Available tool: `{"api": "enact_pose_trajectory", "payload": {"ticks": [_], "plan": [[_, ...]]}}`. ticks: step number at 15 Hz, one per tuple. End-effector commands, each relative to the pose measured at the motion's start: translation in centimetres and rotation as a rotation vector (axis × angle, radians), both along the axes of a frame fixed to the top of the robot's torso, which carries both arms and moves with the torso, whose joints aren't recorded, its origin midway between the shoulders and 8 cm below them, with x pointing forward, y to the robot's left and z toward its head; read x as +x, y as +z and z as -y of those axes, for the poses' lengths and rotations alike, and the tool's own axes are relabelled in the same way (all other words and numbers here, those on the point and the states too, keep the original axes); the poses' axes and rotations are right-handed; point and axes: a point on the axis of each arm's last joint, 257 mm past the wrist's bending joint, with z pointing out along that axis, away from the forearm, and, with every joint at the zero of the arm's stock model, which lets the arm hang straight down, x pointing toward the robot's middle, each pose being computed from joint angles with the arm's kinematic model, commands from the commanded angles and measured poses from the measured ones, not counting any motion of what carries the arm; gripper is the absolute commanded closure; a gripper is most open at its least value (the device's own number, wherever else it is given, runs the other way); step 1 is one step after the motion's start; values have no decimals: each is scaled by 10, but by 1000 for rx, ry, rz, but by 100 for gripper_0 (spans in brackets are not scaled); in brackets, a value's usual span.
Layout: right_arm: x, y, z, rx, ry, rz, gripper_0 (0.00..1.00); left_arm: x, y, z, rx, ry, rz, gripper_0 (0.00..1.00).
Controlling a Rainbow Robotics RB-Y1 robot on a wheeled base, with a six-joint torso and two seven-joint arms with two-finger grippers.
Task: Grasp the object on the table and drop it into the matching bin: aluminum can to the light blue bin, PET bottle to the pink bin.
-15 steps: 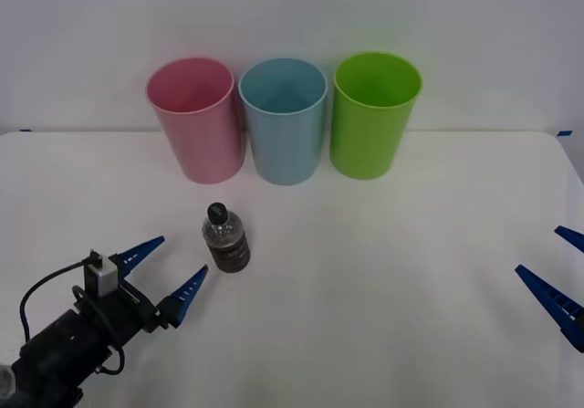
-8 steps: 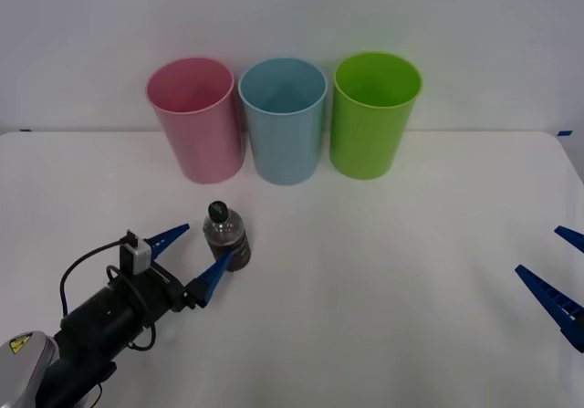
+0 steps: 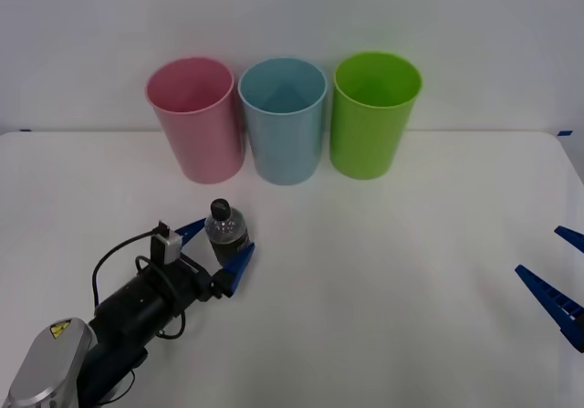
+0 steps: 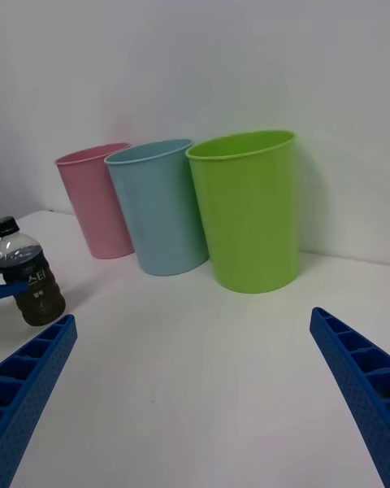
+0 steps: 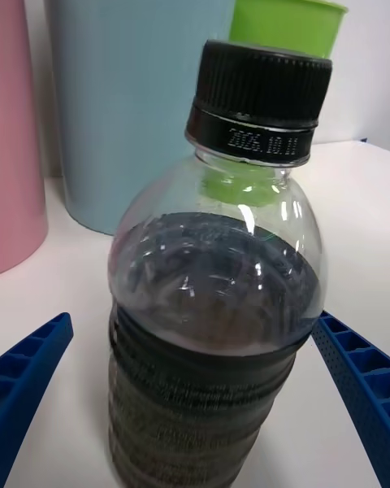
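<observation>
The PET bottle (image 3: 225,230) stands upright on the white table (image 3: 383,271), near the front of the pink bin (image 3: 194,116) and the light blue bin (image 3: 284,116), with a green bin (image 3: 374,111) further along the row. The left claw (image 3: 217,246) is spread wide, one blue finger on each side of the bottle, apart from its body as far as the left wrist view lets me judge. The step in hand looks like the grasp itself. To do it well, the claw should be seated so the fingers (image 5: 31,370) meet the labelled lower body, not the tapering shoulder or black cap, then pressed in evenly so the bottle is not tipped or pushed aside. A firm but gentle squeeze suits thin plastic holding dark liquid. The right claw (image 3: 558,280) waits spread at the table's right edge, well apart from everything.
</observation>
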Motion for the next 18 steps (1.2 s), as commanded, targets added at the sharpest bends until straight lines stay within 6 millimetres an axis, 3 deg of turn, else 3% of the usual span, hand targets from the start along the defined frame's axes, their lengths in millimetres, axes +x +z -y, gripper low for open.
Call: {"api": "enact_pose_trajectory", "payload": {"ticks": [1,9,10,11,12,13,18], "plan": [[0,0,0,0,0,0,0,3,1,8,4,0,5,0],[0,0,0,0,0,0,0,8,0,12,17,-8,11,0],[0,0,0,0,0,0,0,8,0,12,18,-8,12,5],[0,0,0,0,0,0,0,8,1,12,17,-6,13,69],[0,0,0,0,0,0,0,9,0,10,16,1,10,96],[0,0,0,0,0,0,0,10,0,9,21,7,10,100],[0,0,0,0,0,0,0,11,0,5,23,14,11,100]]}}
